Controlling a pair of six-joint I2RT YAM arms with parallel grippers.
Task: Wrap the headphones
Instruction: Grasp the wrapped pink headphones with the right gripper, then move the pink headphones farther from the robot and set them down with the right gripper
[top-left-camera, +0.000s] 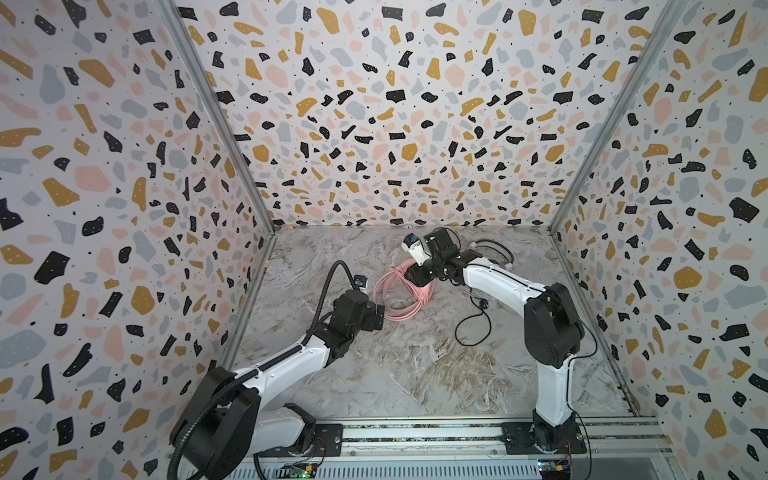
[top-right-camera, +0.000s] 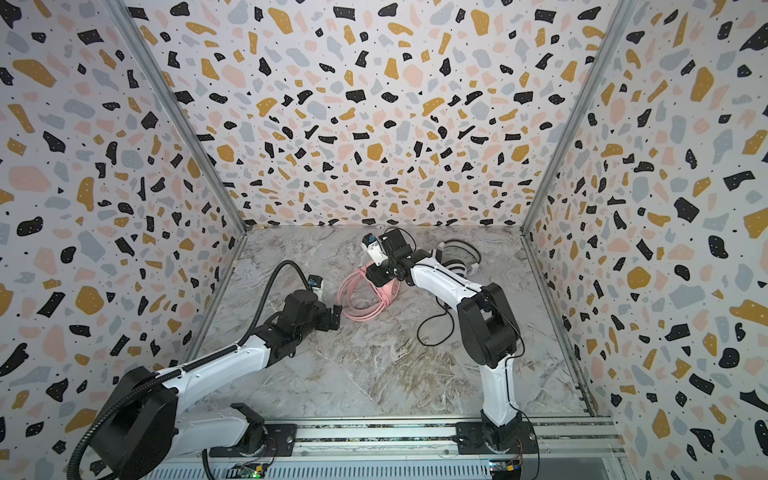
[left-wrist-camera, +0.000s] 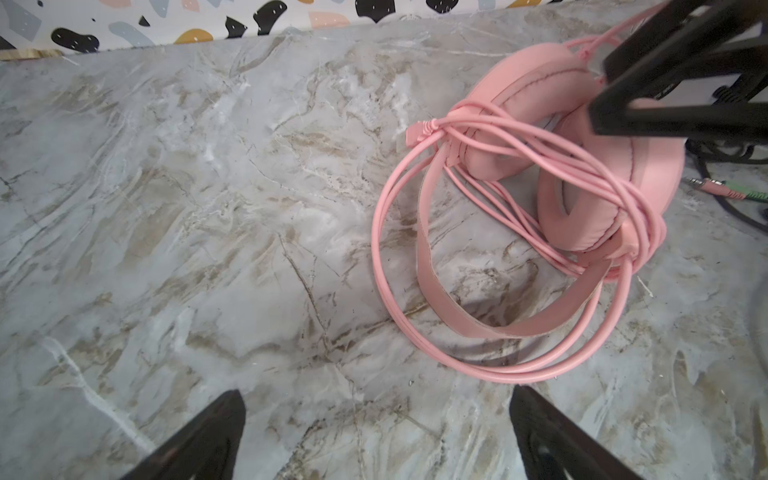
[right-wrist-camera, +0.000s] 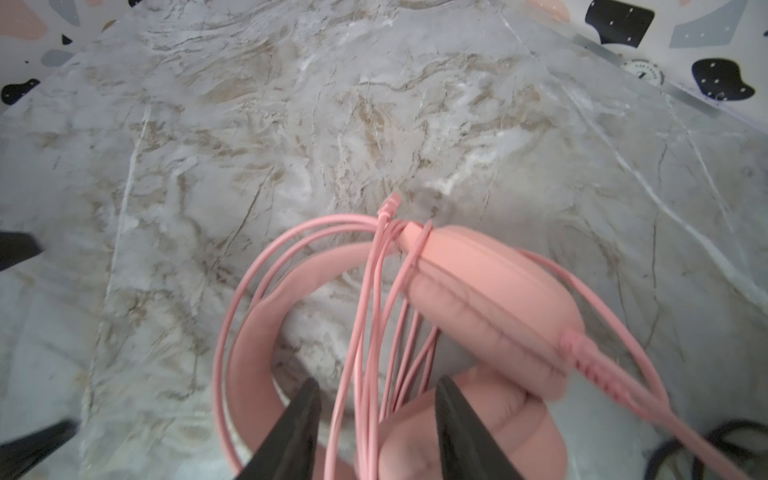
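Right gripper (right-wrist-camera: 377, 380) jaws apart astride pink cord (right-wrist-camera: 365, 311) strands, pink headphones (top-left-camera: 401, 293) mid-table, cord-wrapped, long axis running from ear cups under that gripper to headband nearest left gripper (left-wrist-camera: 376, 390), spread wide, white headphones (top-right-camera: 456, 266) back right, bare table (top-left-camera: 395, 374) in front.

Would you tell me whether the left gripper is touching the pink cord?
Cannot tell. In the left wrist view a fingertip of the open left gripper lies just beside the outer loop of the pink cord; neither gap nor contact shows plainly.
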